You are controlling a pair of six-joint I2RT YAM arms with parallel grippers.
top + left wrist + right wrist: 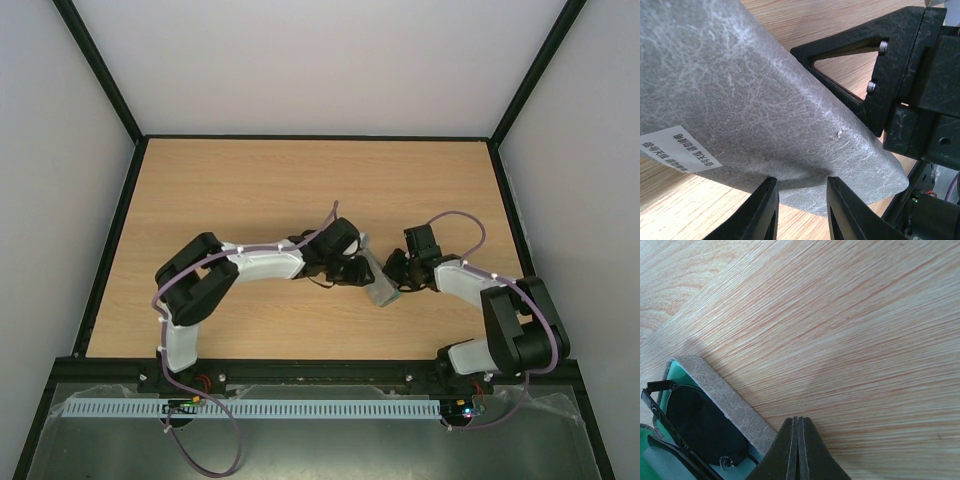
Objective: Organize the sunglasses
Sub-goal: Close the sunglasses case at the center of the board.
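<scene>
The sunglasses [700, 427] lie inside the open grey case [725, 400], on its teal lining, with one round dark lens and the thin wire frame showing in the right wrist view. My right gripper [798, 421] is shut and empty, just right of the case's rim. In the left wrist view the case's felt outside [740, 90] fills the frame, and my left gripper [801, 181] stands open at its lower edge. From above, the case [381, 288] sits mid-table between the left gripper [355, 268] and the right gripper [398, 270]. The sunglasses are hidden there.
A white label [680, 150] is stuck on the case's outside. The right arm's black finger [840, 55] sits close behind the case in the left wrist view. Bare wooden table [300, 190] stretches toward the back wall, framed by black rails.
</scene>
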